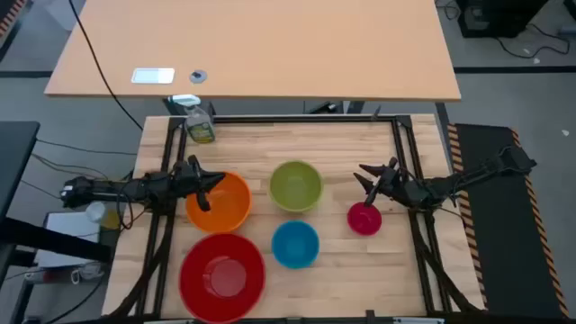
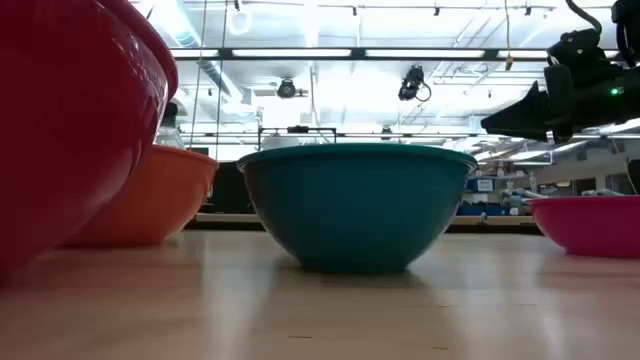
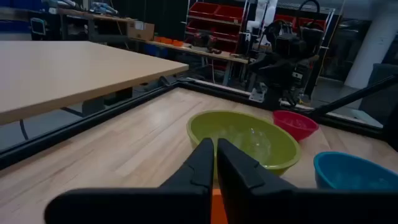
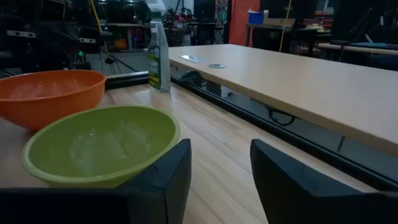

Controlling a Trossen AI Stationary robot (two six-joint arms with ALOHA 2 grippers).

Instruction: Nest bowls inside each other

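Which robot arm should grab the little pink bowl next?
Probably the right arm. Its right gripper hangs open just beside the pink bowl. The left gripper is shut over the orange bowl, with the green bowl between it and the pink one.

You are in a robotics lab or workshop: open ceiling with strip lights (image 2: 300, 52) and hanging cameras, red parts bins (image 3: 214, 15) on shelving beyond the left hand (image 3: 214, 165), and cables (image 1: 99, 72) trailing round a framed wooden bench (image 1: 342, 261).
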